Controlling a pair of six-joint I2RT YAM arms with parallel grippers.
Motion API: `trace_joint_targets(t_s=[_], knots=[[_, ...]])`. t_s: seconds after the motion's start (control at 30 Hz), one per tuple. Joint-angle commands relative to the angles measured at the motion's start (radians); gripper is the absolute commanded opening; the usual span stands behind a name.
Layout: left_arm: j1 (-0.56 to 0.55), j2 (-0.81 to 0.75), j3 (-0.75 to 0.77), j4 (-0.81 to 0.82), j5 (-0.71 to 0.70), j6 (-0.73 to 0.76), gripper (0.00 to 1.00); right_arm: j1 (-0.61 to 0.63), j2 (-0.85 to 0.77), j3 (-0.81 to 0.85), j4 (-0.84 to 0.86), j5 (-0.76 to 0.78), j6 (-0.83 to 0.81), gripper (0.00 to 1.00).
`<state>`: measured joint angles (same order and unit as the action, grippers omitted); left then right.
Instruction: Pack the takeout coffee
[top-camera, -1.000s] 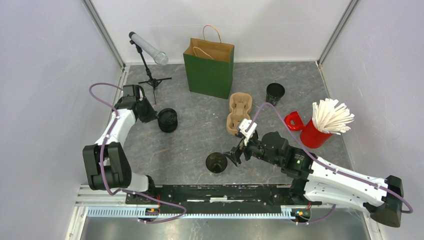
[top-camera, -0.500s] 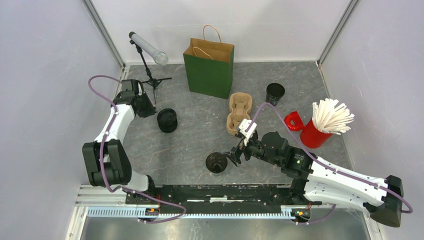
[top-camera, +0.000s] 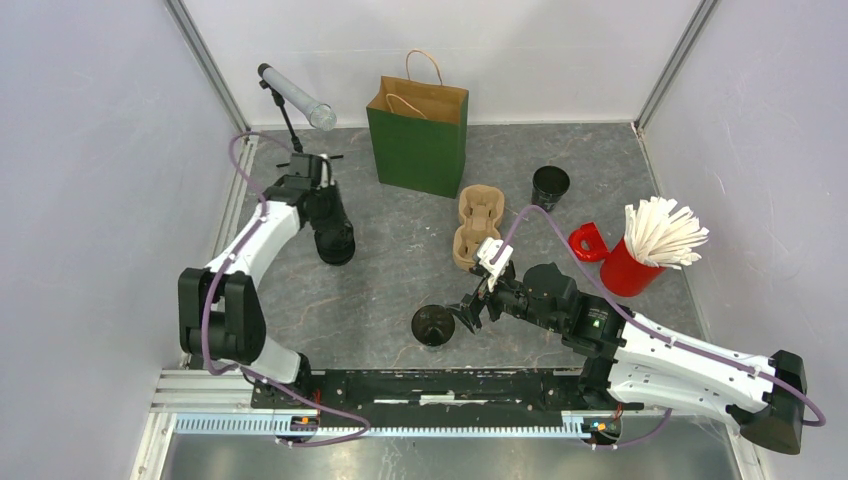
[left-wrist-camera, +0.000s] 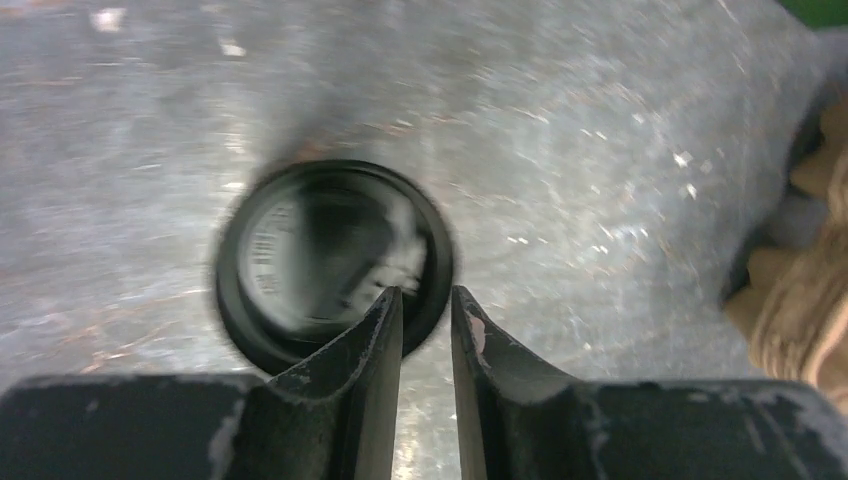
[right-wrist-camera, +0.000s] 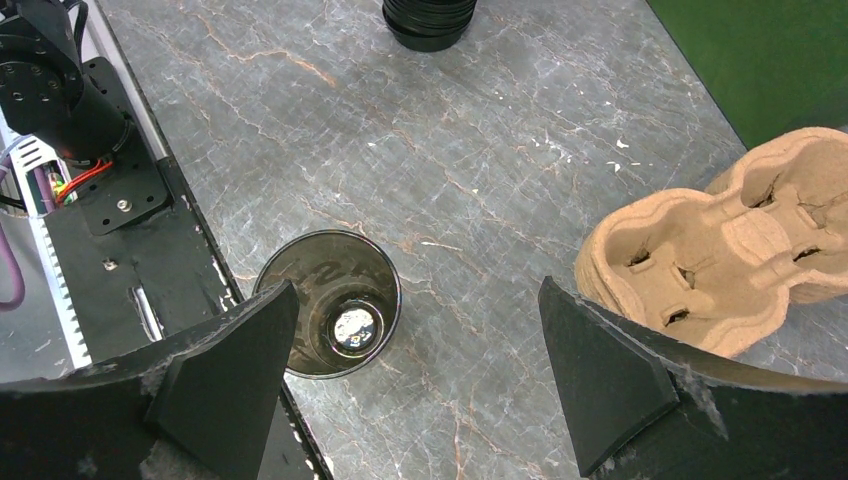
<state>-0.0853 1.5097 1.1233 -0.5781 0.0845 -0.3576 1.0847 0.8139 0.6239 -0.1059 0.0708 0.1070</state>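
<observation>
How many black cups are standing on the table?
2: near cup beside the right end effector, far cup back-right of the cardboard tray. Squat black piece excluded.

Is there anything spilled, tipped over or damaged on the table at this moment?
Nothing stands out. The lidless black cup by the open right gripper stands upright, the pulp tray lies flat and looks whole, and the green bag stands upright. No spill shows on the table.
</observation>
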Motion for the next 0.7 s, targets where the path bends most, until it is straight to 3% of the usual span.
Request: trace_joint_targets(t_s=[0.0,0.33,0.67], knots=[[-0.107,0.002,0.051,0.010,-0.075,-0.015,0.32,0.006,0.002,0.002,0.040,-0.008,-0.007,0.98],[-0.197,0.082,0.063,0.018,-0.243,0.030,0.33,0.007,-0.004,-0.001,0.037,-0.001,-0.008,0.98],[-0.212,0.131,0.075,0.018,-0.282,0.047,0.30,0.007,-0.005,-0.002,0.036,-0.001,-0.009,0.98]])
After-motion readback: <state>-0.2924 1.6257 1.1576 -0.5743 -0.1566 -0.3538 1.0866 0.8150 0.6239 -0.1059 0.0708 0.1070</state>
